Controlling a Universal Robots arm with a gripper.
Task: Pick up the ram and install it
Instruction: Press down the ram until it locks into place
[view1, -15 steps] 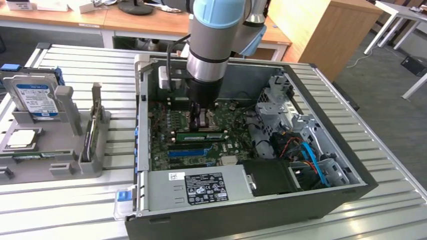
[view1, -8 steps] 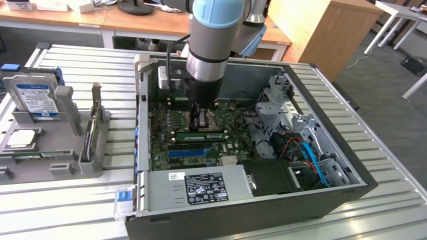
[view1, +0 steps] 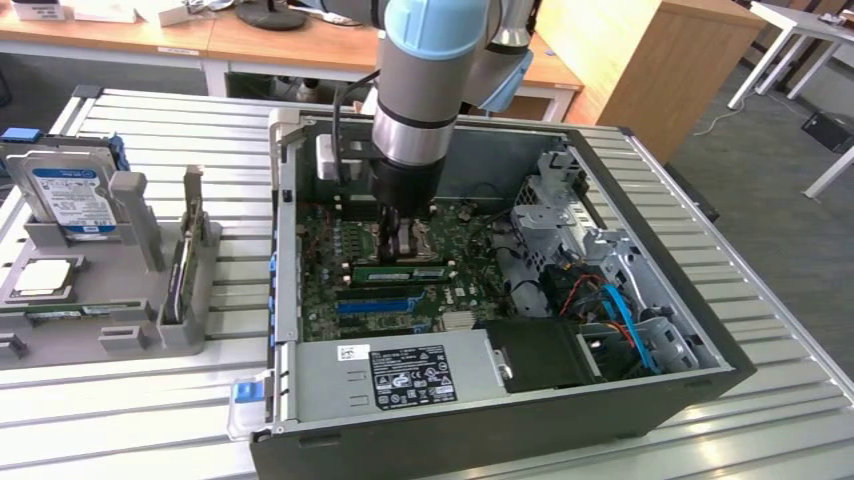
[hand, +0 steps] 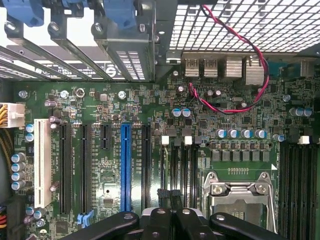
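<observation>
Already seated: ram (view1: 398, 272) in slot, at gripper's (hand: 171, 197) six o'clock; jaws closed, empty, over slots (hand: 181, 170).

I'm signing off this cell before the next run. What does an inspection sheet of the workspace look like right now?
Surface: slatted metal table carrying an open computer case.
Job's things: green ram standing in a motherboard slot beside the claw; whether it is fully seated cannot be told.
Clutter: grey rack beside the case, holding a hard drive.
Grippers: claw shut, fingertips together over the black memory slots.
Cables: red-black twisted wire over the board; blue cable inside the case.
Surroundings: wooden desks behind the table.
</observation>
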